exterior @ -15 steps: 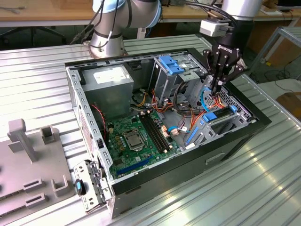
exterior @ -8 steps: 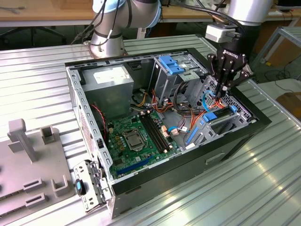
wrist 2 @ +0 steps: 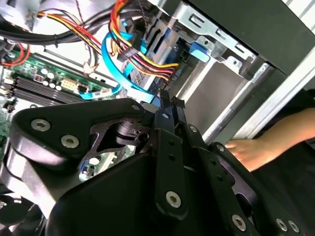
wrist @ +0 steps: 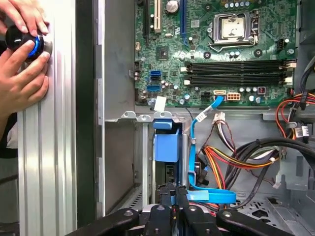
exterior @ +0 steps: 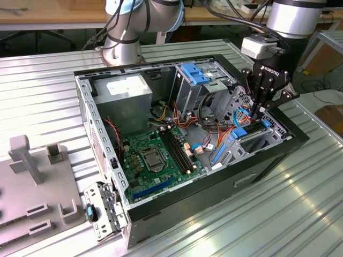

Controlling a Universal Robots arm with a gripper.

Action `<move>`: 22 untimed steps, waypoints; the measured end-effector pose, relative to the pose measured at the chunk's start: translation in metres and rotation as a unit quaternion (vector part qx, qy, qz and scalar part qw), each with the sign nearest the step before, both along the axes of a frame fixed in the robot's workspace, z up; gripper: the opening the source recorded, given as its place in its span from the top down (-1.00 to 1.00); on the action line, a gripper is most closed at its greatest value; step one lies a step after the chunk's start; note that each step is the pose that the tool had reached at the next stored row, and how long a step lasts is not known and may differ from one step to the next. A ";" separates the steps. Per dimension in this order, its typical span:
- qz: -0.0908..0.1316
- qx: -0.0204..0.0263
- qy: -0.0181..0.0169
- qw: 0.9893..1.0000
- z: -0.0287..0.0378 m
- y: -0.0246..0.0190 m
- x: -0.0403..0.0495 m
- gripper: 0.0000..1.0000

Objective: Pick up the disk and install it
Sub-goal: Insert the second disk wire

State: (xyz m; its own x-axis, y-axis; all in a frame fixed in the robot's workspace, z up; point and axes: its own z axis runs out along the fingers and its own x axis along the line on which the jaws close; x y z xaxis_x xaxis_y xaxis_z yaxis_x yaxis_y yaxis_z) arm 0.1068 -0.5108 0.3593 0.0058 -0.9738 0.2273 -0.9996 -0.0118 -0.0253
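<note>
**Jaws closed at the drive bay, disk sitting in its slot**

I see the gripper (exterior: 259, 119) hanging low inside the open computer case (exterior: 214, 187), at the end of the case toward the exterior view's right. The jaws are closed, the two fingers (wrist: 166, 206) pressed side by side. I cannot tell whether the tips touch anything.

The disk (wrist: 166, 145) sits in the drive bay by the case's front wall, its blue bracket edge-on between the bay's metal rails in the first wrist view. The gripper's tips are just beside the bracket's near end.

Room is tight here. A blue flat cable (wrist: 206, 194) loops right next to the fingers, and a bundle of red, yellow and orange wires (wrist: 231, 157) runs close on the same side. On the other side the bay's metal rail stands near the fingers. The motherboard (exterior: 153, 155) lies flat on the case floor past the bay, well apart from the gripper. The grey power-supply box (exterior: 126, 93) fills the far corner, and the silver cage with its blue latch (exterior: 195, 75) stands between it and the arm.

The case rests on a ribbed metal counter (exterior: 257, 225). A person's hand (wrist: 19, 73) lies on the counter's edge outside the case wall, fingers around a black knob with a blue ring (wrist: 22, 42). A grey fixture (exterior: 32, 182) sits near the counter's edge at the exterior view's left.
</note>
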 end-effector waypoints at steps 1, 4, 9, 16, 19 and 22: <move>0.000 0.008 -0.003 1.000 0.0000 -0.0006 -0.0008 0.68; 0.001 0.024 -0.013 1.000 -0.0001 -0.0033 -0.0030 0.68; 0.000 0.029 -0.019 0.999 -0.0009 -0.0120 -0.0047 0.68; -0.008 0.029 -0.020 0.999 -0.0028 -0.0122 -0.0047 0.68; -0.005 0.029 -0.020 0.999 -0.0036 -0.0123 -0.0046 0.68; 0.000 0.029 -0.019 0.999 -0.0047 -0.0123 -0.0046 0.68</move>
State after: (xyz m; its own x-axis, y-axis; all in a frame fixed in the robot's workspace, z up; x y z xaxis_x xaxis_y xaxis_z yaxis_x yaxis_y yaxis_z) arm 0.1022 -0.5231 0.3546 -0.0027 -0.9854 0.1700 -0.9979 -0.0085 -0.0647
